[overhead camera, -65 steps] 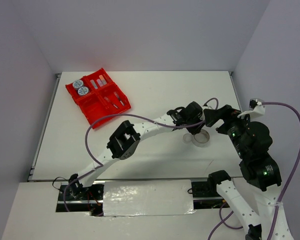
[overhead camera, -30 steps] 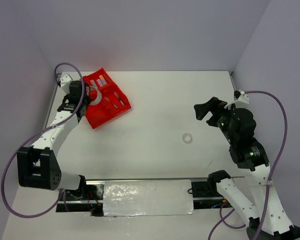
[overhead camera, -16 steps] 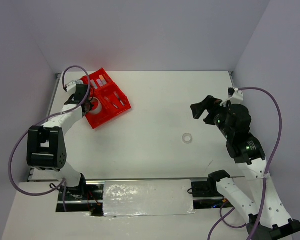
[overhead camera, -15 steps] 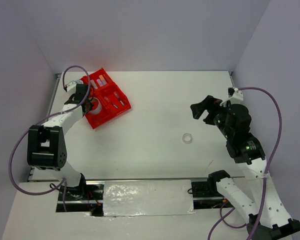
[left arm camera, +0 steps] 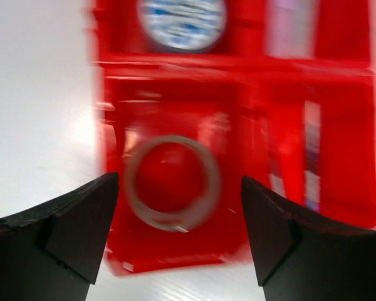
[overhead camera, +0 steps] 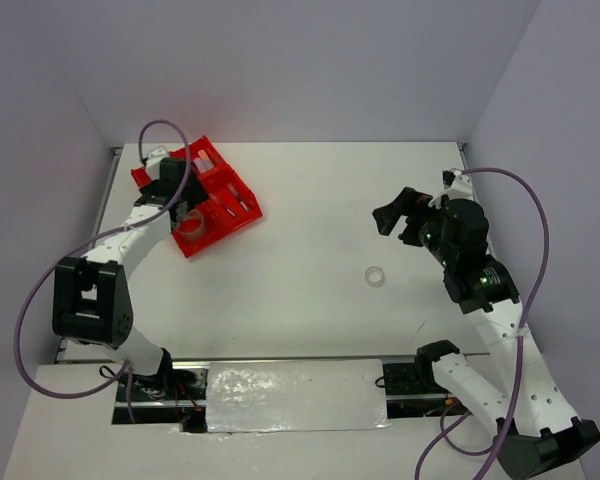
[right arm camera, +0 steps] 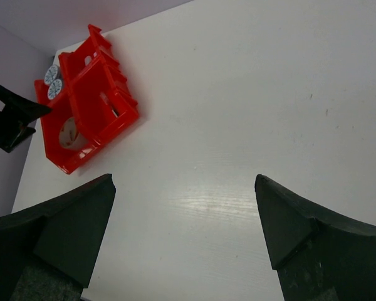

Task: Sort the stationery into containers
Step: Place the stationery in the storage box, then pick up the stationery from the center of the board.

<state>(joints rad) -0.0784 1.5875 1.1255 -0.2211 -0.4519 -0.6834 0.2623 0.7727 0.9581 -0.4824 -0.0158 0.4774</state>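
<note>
"Looking down past my left gripper, I see jaws spread wide, gripping nothing."
"And the clear tape ring?"
"Lying flat, hole upward, in the bright red square plastic tray, compartment beneath those jaws. My right gripper gapes wide too, empty."

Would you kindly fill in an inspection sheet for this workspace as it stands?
Surface: white table.
Job's things: red tray far left holds tape ring, tubs, sticks; small ring loose mid-table.
Clutter: nothing seen.
Pincers: left pincer open above the tape ring; right pincer open, empty.
Cables: purple cables loop off both arms.
Surroundings: pale walls on three sides.
</note>
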